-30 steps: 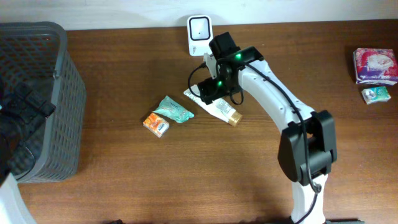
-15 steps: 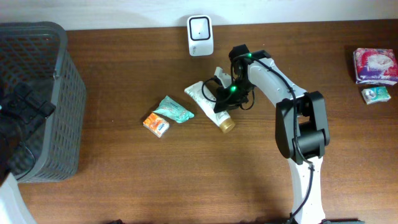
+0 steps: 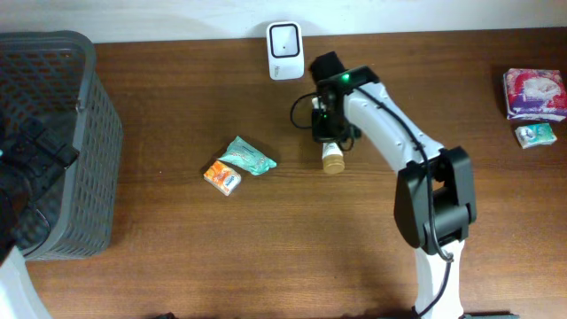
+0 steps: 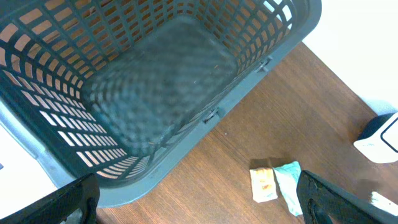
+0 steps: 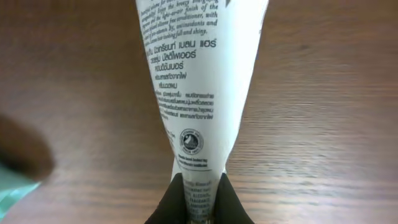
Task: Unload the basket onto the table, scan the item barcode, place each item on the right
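Right gripper [image 5: 199, 198]: clamps the body of the tube [image 5: 194, 87] toward its capped end, jaws narrow and pressed onto it.
Tube: widens away from the wrist camera, printed face up, over the wooden table [image 5: 323, 124]. Cannot tell whether resting or lifted.
From overhead: lies mid-table, mostly hidden under the right wrist, gold cap [image 3: 332, 162] pointing toward the front edge.
Left of tube, well apart: teal packet [image 3: 247, 155], with orange packet [image 3: 222, 176] just beside it.
Behind tube, near but not touching: white scanner [image 3: 285, 39], upright at the rear edge.
Far right: large pack [image 3: 535, 92] and small pack [image 3: 536, 135], close together near the table edge.
Far left: grey mesh basket [image 3: 89, 106].
Left gripper [image 4: 199, 208]: hangs above the basket rim, fingers [image 4: 62, 202] spread wide, holding nothing.
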